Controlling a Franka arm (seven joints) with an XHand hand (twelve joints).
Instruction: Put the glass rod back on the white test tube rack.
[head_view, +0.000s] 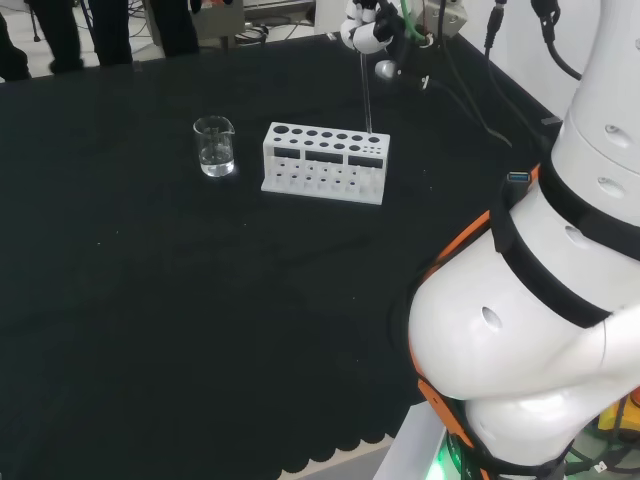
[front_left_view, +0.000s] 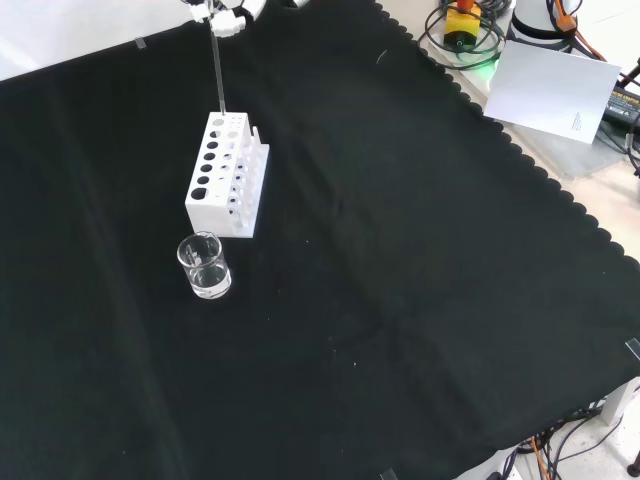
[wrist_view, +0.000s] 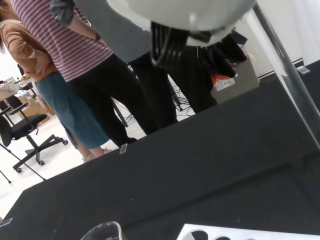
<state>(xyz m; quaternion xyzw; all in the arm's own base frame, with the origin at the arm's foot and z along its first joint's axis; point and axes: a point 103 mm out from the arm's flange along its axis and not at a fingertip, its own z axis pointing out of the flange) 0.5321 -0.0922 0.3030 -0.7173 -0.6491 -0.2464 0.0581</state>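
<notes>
Black cloth covers most of the tabletop (front_left_view: 420, 300), scalloped along its edges, with cables and a sheet of paper lying off it at the front view's upper right. Largest of what shows is the arm itself (head_view: 540, 300), its white links standing at the right of the head view. Next in size is the white test tube rack (head_view: 325, 162), which sits on the cloth with its rows of round holes facing up and apparently nothing else standing in them. Just beside one short end of the rack, apart from it, stands a small clear beaker (head_view: 214, 146) that looks to hold a little clear liquid. Thinnest of all is the glass rod (head_view: 366, 92), which hangs nearly upright from the hand (head_view: 367, 30), its lower tip at or just above a hole at the rack's end farthest from the beaker; whether the tip has already entered the hole cannot be told. The task therefore looks close to done: the rod is carried over and lined up, and what seems left is to lower it in and let go. At the rod's top the hand has its fingers curled in around the upper end, pinching it there.
</notes>
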